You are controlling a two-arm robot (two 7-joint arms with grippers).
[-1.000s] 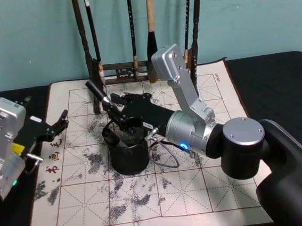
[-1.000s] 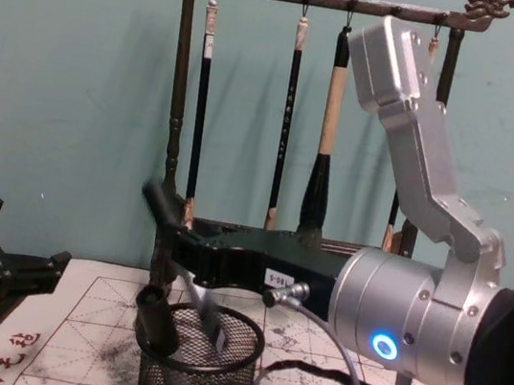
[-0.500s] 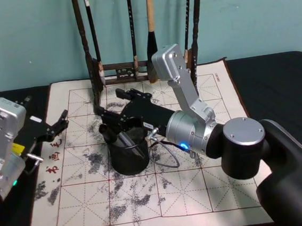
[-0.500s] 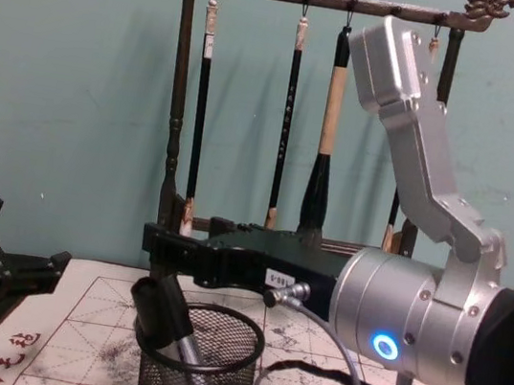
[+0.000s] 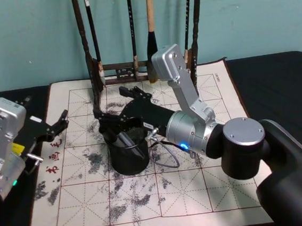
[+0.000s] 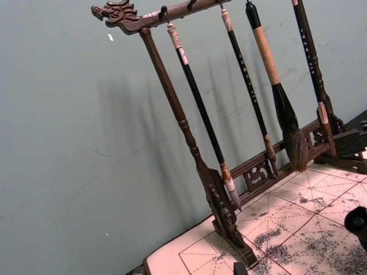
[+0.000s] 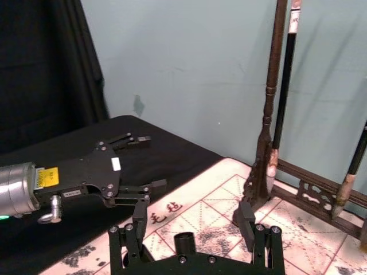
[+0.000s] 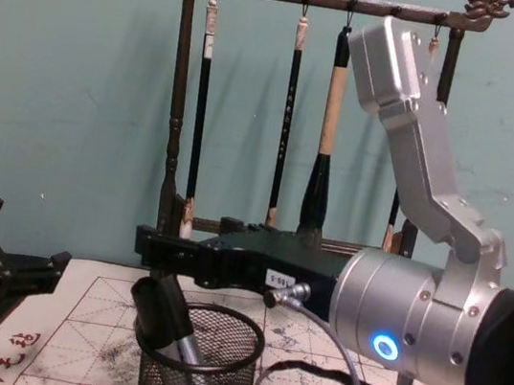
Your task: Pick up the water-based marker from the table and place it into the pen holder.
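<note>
1. From my left wrist I see a dark wooden brush rack standing on a gridded paper mat before a teal wall.
2. The rack's top bar ends in a carved dragon head.
3. Several brushes hang from that bar; the thickest brush has a tan handle and a dark tip.
4. The mat carries grey ink smudges.
5. A round black object shows at the edge, too cropped to identify.
</note>
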